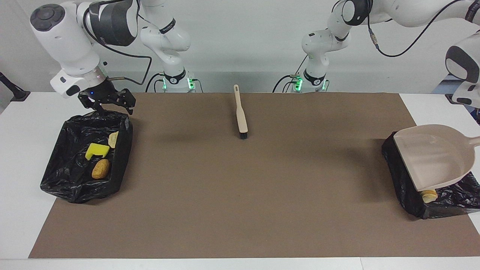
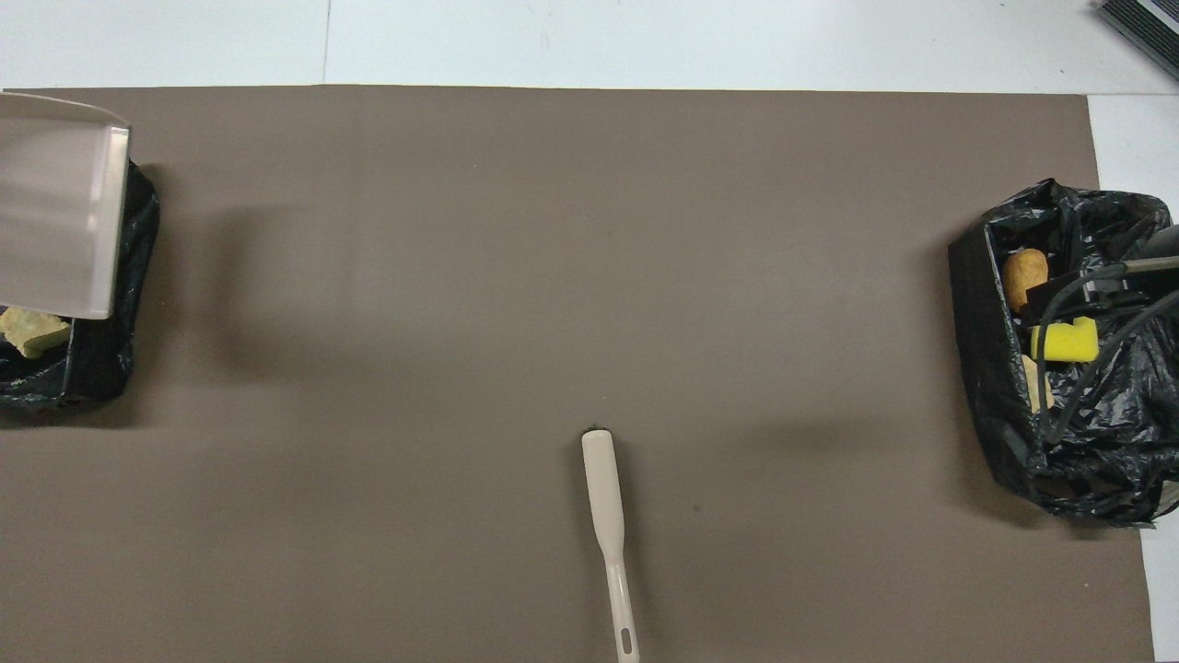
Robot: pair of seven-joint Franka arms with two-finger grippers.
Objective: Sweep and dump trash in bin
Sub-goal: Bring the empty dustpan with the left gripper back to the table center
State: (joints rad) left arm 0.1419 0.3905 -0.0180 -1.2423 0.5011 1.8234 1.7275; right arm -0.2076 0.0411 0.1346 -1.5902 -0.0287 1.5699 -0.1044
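The beige dustpan [image 1: 431,155] hangs over the black bin [image 1: 399,176] at the left arm's end, its handle running out of view toward the left gripper, which is out of view. It covers most of that bin's trash; one pastry [image 1: 428,195] peeks out beneath it. My right gripper [image 1: 112,108] is open and holds nothing, over the other black bin [image 1: 67,183]. That bin holds a yellow sponge [image 1: 96,150], a brown bread piece [image 1: 100,169] and a pale pastry [image 1: 113,139].
The beige brush [image 1: 240,116] lies on the brown mat [image 1: 240,195] midway between the arms' bases, bristle end pointing away from the robots. In the overhead view the dustpan [image 2: 55,212] hides most of its bin [image 2: 101,368].
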